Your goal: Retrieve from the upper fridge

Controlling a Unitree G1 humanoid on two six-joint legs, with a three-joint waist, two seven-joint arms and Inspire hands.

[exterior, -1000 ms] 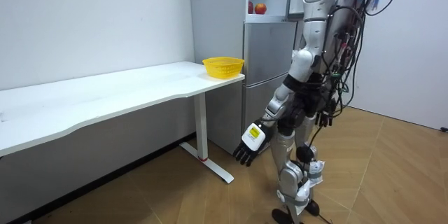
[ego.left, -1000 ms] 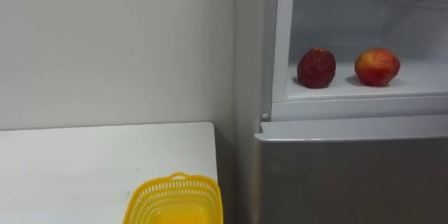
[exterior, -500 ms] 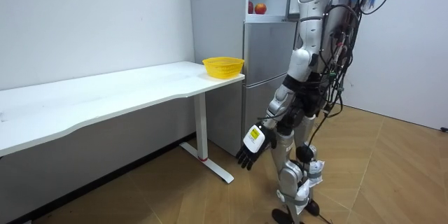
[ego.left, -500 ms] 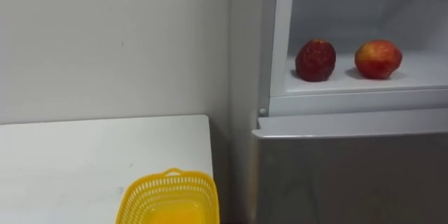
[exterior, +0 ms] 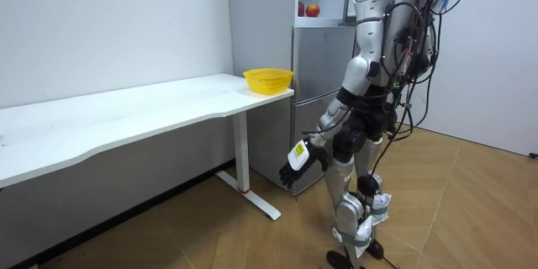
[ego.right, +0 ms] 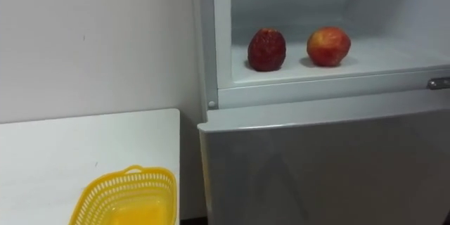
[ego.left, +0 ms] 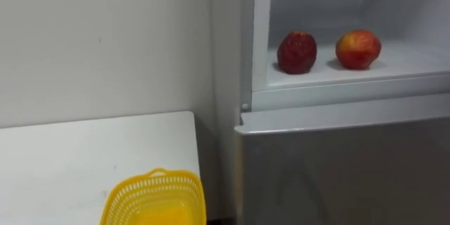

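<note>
Upper fridge compartment (ego.left: 415,60) stands open, w/ two fruits on its white shelf, near the front edge. Dark red fruit (ego.left: 297,52) sits on the left & red-yellow apple (ego.left: 358,49) to its right. They are close together but apart, not touching. Below the shelf the grey lower fridge door (ego.left: 337,169) is shut.

Left of the fridge is a white tabletop (ego.left: 70,162) against a plain wall (ego.left: 105,42). A yellow basket (ego.left: 155,198) sits at its right end, near edge, just beside the fridge's side.

Room view: robot stands upright on the wood floor (exterior: 210,235), facing the fridge, near the tabletop's end. Left robot hand (exterior: 296,161) hangs low beside its legs, well apart from both fruits — fingers relaxed, loosely open, holding nothing.
</note>
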